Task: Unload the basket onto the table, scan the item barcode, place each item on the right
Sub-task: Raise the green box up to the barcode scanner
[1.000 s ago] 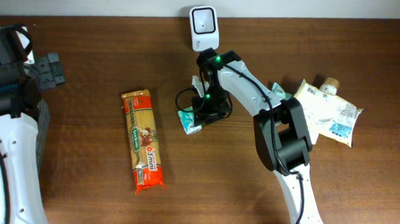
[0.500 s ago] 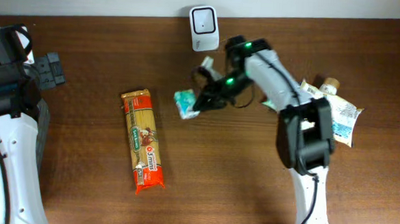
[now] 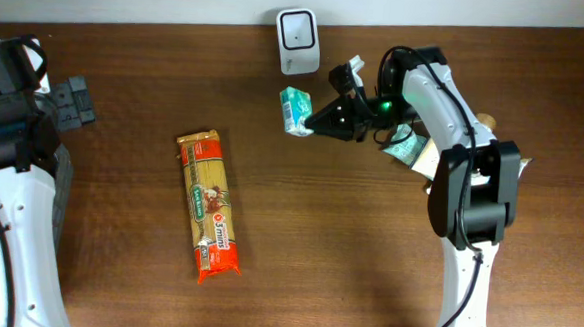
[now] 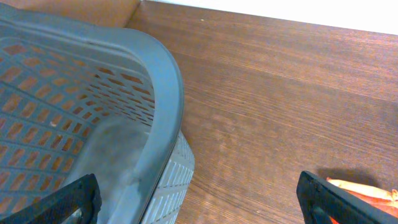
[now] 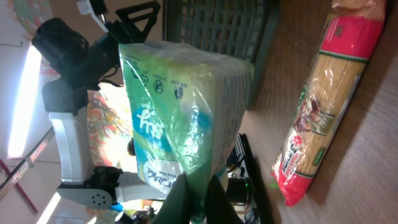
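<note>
Nearest us, at the left edge of the overhead view, the left arm sits over a grey mesh basket [image 4: 158, 93]. The left wrist view gives us its rounded rim and latticed inside, nothing more to make out in there. The left hand [image 4: 198, 190] hangs spread wide above that rim and the bare desk [image 4: 267, 93].

Moving up, the pasta packet [image 3: 210, 205] lies lengthwise left of centre, with open wood all round it.

Further up, right of centre, the right hand [image 3: 321, 118] is pressed together, pinching the green-and-white tissue pack [image 3: 296, 112] by one edge and holding it off the desk. The pack sticks out to the left. It hangs just below the white scanner [image 3: 297, 41], near but not touching; the scanner stands at the top edge of the desk.

Over in the upper right, a teal packet [image 3: 409, 147] and a cream pouch [image 3: 481, 158] crowd in under the right arm.
</note>
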Motion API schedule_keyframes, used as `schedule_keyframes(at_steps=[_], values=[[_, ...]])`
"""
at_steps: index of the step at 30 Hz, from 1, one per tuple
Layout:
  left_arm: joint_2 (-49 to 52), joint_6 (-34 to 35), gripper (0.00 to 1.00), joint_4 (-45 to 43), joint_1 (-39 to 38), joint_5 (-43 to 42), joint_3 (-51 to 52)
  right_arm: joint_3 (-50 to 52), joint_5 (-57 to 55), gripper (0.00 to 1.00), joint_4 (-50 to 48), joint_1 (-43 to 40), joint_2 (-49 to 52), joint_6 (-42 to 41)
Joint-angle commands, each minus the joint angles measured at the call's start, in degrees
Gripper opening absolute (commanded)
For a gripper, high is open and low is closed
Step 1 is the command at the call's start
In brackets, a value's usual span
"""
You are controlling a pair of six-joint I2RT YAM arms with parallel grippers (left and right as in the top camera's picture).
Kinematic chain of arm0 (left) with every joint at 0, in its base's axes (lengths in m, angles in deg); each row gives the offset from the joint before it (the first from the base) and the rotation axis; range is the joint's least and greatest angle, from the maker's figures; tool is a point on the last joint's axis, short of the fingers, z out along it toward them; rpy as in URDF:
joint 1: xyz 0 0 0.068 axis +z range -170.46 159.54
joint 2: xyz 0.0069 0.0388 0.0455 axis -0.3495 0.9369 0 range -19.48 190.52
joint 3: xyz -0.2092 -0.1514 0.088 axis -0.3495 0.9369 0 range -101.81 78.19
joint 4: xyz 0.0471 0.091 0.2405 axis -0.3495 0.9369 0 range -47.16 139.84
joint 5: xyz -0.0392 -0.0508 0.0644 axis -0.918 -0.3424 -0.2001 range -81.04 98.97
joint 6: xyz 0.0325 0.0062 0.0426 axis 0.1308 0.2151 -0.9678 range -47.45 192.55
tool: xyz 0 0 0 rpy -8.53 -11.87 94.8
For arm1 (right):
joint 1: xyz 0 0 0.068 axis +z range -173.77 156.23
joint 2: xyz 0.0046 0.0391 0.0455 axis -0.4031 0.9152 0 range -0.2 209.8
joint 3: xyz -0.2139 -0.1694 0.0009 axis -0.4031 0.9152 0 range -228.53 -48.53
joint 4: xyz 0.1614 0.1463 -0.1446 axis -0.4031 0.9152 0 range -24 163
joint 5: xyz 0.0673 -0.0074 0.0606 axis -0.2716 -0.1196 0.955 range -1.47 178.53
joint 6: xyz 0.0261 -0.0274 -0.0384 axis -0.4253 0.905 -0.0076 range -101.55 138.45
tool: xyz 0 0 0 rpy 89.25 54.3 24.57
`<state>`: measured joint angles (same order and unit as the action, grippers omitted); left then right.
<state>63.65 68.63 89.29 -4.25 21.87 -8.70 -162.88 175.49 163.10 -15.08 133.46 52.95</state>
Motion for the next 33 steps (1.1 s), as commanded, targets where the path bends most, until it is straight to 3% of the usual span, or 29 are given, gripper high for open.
schedule_keyframes(at_steps=[1,9,18,23,26,27,28,29,33], values=[[-0.4,-0.9,0.99,-0.1,0.3,0.2,-0.2,-3.7,2.0,0.04,0.3,-2.9,-2.2,0.6],[-0.4,-0.9,0.99,-0.1,0.3,0.2,-0.2,-5.5,2.0,0.04,0.2,-10.0,-12.2,-0.3],[-0.4,-0.9,0.99,-0.1,0.3,0.2,-0.2,-5.5,0.9,0.04,-1.1,-9.7,-16.4,1.2],[-0.4,-0.9,0.99,-0.1,0.3,0.2,-0.2,-5.6,-42.8,0.04,-28.5,0.4,-16.4,-33.5],[-0.4,-0.9,0.99,-0.1,0.3,0.2,-0.2,-8.2,-74.5,0.04,-37.1,7.1,-16.2,-41.0],[-0.4,-0.9,0.99,-0.1,0.3,0.2,-0.2,-8.3,-85.1,0.04,-39.7,9.1,-16.2,-41.0],[-0.4,-0.9,0.99,-0.1,0.3,0.2,-0.2,-8.3,-103.9,0.04,-47.3,13.3,-14.2,-35.2],[-0.4,-0.9,0.99,-0.1,0.3,0.2,-0.2,-8.3,-110.9,0.04,-53.1,15.1,-12.2,-30.6],[-0.4,-0.9,0.99,-0.1,0.3,0.2,-0.2,-8.2,-119.2,0.04,-72.4,16.9,-3.7,-15.1]])
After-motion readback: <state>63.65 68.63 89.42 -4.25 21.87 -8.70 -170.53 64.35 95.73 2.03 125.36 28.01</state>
